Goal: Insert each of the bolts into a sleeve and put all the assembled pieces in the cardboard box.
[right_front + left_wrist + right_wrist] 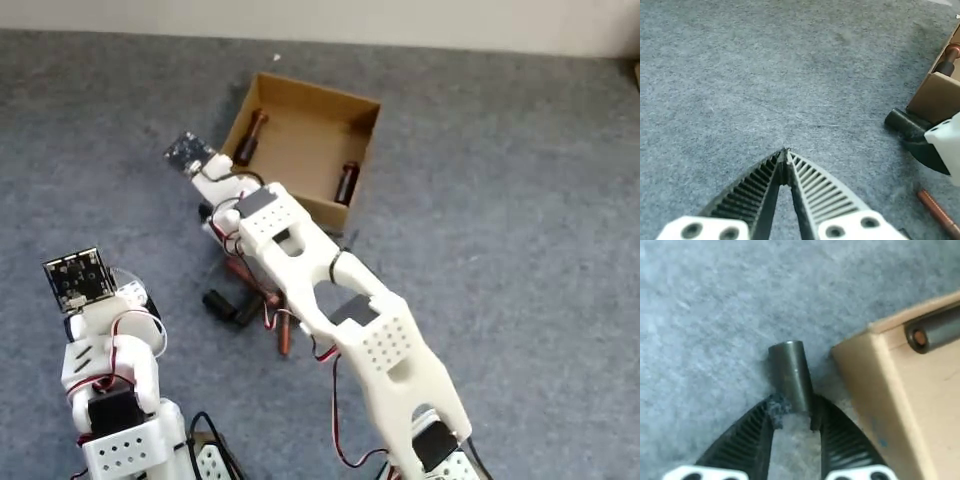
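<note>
A: R gripper [793,406] — how's it look?
B: Its fingers are clamped on one end of a dark sleeve [790,371], right beside a corner of the cardboard box [900,405].
A: Main worry?
B: Thin grip. Only the tips pinch it and most of the sleeve sticks out past them, so it'd prob. pivot or slip w/ any quick swing.
A: And the box?
B: The corner's just beside the sleeve. A sideways move could knock the free end on the wall, then shove the box or twist the sleeve loose.
A: Bolt inside it?
B: Can't tell from the end on show. The assembled piece [935,330] in the box shows copper at its end, and this sleeve doesn't. If it's empty and goes in, that's a wrong step — it needs a bolt first.
A: L gripper [785,153]?
B: Fingers together, holding nothing, over bare table [765,60], apart from the box. So nothing's steadying the sleeve.
A: Anything else?
B: Loose bolts [283,335] and spare sleeves [222,303] lie on the table under the R arm [330,290]. A low sweep by that arm could scatter or roll them, making later pickups harder.
</note>
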You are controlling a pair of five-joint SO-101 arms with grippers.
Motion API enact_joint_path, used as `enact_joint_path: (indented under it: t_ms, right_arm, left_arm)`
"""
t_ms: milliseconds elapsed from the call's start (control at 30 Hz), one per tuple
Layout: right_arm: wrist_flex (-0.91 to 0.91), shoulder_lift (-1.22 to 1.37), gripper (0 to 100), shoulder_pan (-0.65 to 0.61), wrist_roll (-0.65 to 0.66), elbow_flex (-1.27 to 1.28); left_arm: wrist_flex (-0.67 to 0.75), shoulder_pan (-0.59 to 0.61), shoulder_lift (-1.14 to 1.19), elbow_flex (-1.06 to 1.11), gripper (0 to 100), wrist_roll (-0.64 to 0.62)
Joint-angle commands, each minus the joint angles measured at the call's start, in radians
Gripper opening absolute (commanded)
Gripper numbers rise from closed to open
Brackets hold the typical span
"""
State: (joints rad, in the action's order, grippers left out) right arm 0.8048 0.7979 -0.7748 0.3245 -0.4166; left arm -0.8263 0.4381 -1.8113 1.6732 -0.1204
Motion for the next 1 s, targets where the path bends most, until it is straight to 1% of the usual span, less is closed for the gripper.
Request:
enact_joint_path:
  t_ms: [0,200,333,467,633,833,967]
  right_arm:
    - [0.097,-0.001,0.9,-0.002,0.025,0.002]
    - [0.183,-0.036,0.9,-0.008,0.026,0.004]
    - [0.229,-0.139,0.9,-0.008,0.023,0.019]
    - [0.3,-0.257,0.9,-0.007,0.023,0.094]
    - [0.318,-0.42,0.9,-0.002,0.02,0.265]
    - [0.312,-0.71,0.9,0.002,0.02,0.538]
    - [0.311,-0.9,0.9,0.042,0.02,0.7]
  left_arm:
    - [0.028,0.008,-0.012,0.007,1,0.012]
    - [0.028,0.008,-0.012,0.007,1,0.012]
    - [0.028,0.008,-0.012,0.007,1,0.012]
    - [0.028,0.008,-0.012,0.007,1,0.012]
    - [0.028,0.008,-0.012,0.007,1,0.012]
    - [0.028,0.008,-0.012,0.007,1,0.012]
    - [0.028,0.008,-0.012,0.007,1,0.012]
